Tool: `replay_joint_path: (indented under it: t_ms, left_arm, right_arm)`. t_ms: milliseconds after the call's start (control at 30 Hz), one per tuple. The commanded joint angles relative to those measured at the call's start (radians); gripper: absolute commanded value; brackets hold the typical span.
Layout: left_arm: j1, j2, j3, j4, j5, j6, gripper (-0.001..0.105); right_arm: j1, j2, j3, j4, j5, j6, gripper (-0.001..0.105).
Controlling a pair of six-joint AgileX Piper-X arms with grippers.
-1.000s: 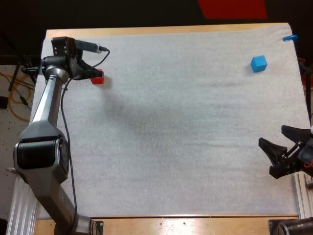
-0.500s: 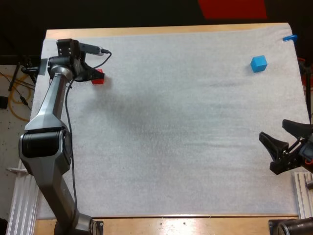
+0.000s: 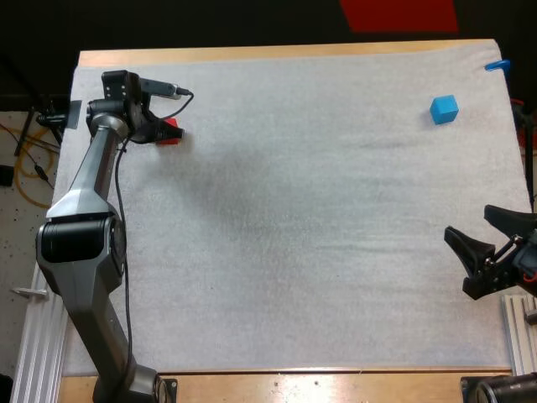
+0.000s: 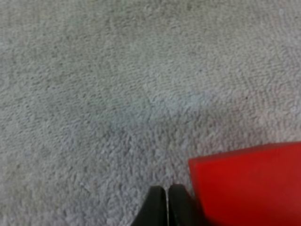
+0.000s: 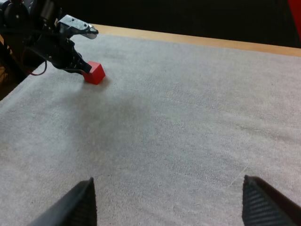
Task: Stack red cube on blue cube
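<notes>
L gripper (image 4: 167,190) pinched shut on nothing, tips touching; red cube (image 4: 249,183) just beside tips. R gripper (image 3: 470,227) spread wide, empty; blue cube (image 3: 445,108) well apart from it.

Bright, even overhead light on mat (image 3: 336,252), soft faint shadow nr left arm (image 3: 92,176), bkgd dark.

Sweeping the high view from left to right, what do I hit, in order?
left gripper, shut, its tips just beside the red cube → red cube → blue cube, on the far side → right gripper, open, on the near side.
</notes>
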Motion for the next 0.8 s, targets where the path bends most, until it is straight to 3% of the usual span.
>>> replay_joint_path:
  t_ms: [0,267,500,767]
  left_arm:
    - [-0.009,-0.004,-0.009,-0.023,0.017,-0.017,0.000]
    - [-0.050,0.008,-0.009,-0.034,0.093,-0.017,0.000]
    - [-0.133,0.014,-0.009,-0.027,0.104,0.009,0.000]
    - [-0.232,0.017,-0.009,-0.028,0.180,0.009,0.000]
  right_arm:
    - [0.002,-0.001,-0.011,-0.006,-0.004,0.001,0.063]
    - [0.002,-0.001,-0.011,-0.006,-0.004,-0.003,0.063]
    - [0.002,-0.001,-0.011,-0.006,-0.004,-0.003,0.063]
    - [0.002,-0.001,-0.011,-0.006,-0.004,-0.003,0.063]
